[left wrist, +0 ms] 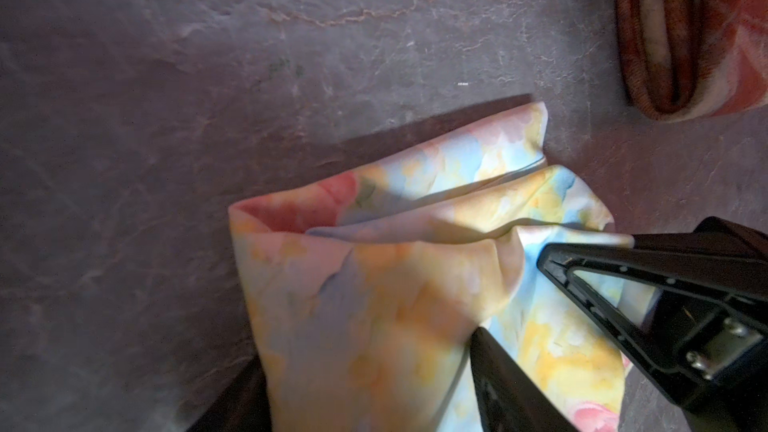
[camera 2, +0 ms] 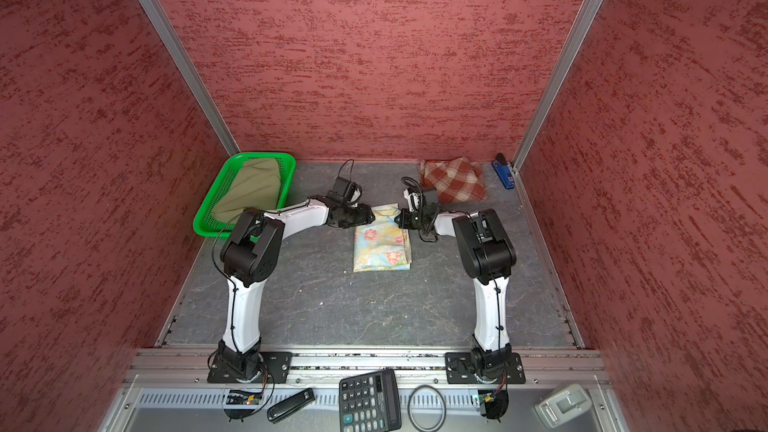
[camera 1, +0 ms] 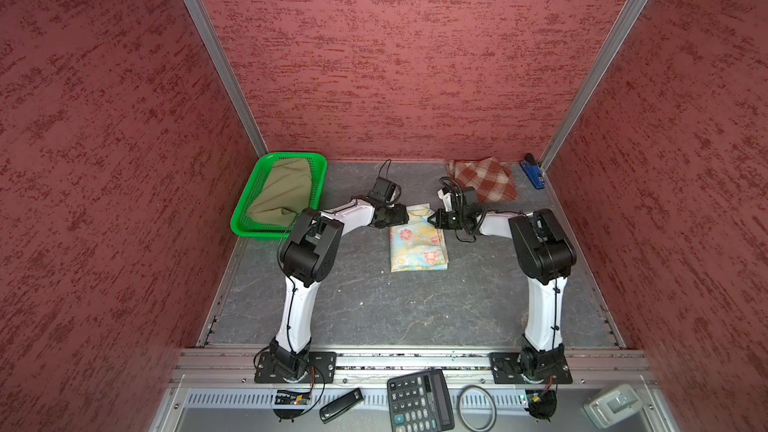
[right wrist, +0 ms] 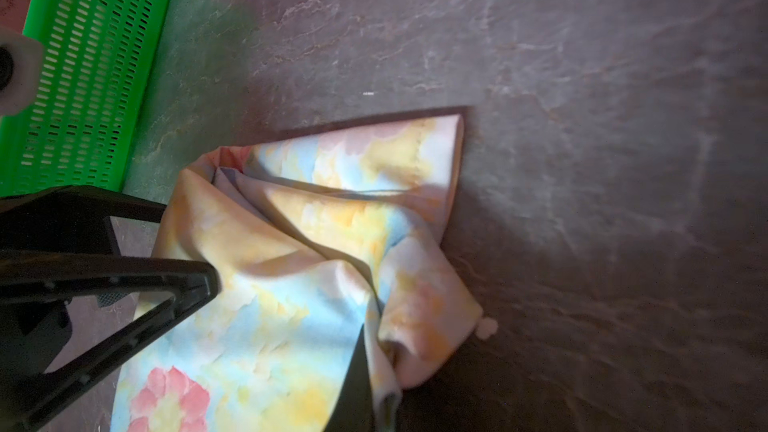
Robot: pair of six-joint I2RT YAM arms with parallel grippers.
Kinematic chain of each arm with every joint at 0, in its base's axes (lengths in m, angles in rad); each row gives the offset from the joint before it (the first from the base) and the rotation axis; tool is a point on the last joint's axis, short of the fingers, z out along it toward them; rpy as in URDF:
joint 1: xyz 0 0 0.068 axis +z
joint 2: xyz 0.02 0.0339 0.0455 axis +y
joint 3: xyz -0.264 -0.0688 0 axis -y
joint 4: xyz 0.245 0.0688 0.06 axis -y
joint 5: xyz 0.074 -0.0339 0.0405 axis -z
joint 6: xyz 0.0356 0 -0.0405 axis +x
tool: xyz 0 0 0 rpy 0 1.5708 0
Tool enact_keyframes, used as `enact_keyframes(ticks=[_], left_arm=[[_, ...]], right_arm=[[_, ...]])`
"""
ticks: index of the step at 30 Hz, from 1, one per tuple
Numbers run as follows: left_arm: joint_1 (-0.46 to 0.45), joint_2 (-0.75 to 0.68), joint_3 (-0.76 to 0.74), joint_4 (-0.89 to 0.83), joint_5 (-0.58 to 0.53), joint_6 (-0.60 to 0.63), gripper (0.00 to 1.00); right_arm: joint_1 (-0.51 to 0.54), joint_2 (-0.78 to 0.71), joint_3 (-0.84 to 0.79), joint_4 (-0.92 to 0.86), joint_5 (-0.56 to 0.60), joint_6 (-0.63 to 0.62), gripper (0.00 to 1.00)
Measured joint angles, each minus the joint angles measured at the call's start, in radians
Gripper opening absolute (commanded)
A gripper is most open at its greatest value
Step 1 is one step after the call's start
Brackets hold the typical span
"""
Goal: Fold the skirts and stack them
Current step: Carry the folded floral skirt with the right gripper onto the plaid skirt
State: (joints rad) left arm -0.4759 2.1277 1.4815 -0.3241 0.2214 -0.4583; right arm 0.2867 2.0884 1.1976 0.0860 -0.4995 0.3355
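Up close, the right gripper (right wrist: 286,305) has its jaws nearly shut on the far right corner of the floral skirt (camera 1: 417,249), one finger on top of the cloth, the other half hidden by a bunched fold. Opposite, the left gripper (left wrist: 507,295) is spread over the skirt's far left corner. This pastel skirt lies folded in the middle of the grey tabletop (camera 1: 374,309). The folded plaid skirt (camera 1: 484,180) sits by the far right corner, just beside a blue stapler (camera 1: 533,174). At the far left corner a green mesh basket (camera 1: 251,197) holds the olive skirt (camera 1: 284,193). On the ledge before the front edge lies a black calculator (camera 1: 419,401), its key print too small to read
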Motion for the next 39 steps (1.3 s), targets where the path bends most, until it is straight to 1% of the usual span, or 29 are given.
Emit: enact_keyframes(ticks=[4,9,13,17,24,30,35,39], left_arm=[[0.005,-0.04,-0.034,0.01,0.037,-0.014,0.81],[0.024,-0.215,-0.126,0.059,0.103,-0.041,0.89],[0.048,-0.366,-0.171,0.132,0.125,-0.058,0.89],[0.065,-0.458,-0.229,0.191,0.127,-0.069,0.89],[0.077,-0.481,-0.299,0.211,0.127,-0.077,0.88],[0.079,-0.484,-0.307,0.21,0.126,-0.076,0.88],[0.079,-0.494,-0.307,0.212,0.128,-0.076,0.88],[0.079,-0.494,-0.307,0.212,0.137,-0.076,0.88]], right_arm=[[0.009,-0.049,-0.037,-0.005,0.035,0.02,0.0],[0.017,-0.175,-0.082,-0.023,0.076,0.033,0.0],[0.02,-0.303,-0.093,-0.031,0.108,0.035,0.0],[0.02,-0.383,-0.086,-0.043,0.14,0.029,0.0],[0.021,-0.392,-0.019,-0.132,0.224,-0.026,0.0],[0.018,-0.392,0.071,-0.206,0.282,-0.105,0.0],[-0.005,-0.389,0.172,-0.243,0.284,-0.164,0.0],[-0.053,-0.37,0.262,-0.261,0.27,-0.201,0.0]])
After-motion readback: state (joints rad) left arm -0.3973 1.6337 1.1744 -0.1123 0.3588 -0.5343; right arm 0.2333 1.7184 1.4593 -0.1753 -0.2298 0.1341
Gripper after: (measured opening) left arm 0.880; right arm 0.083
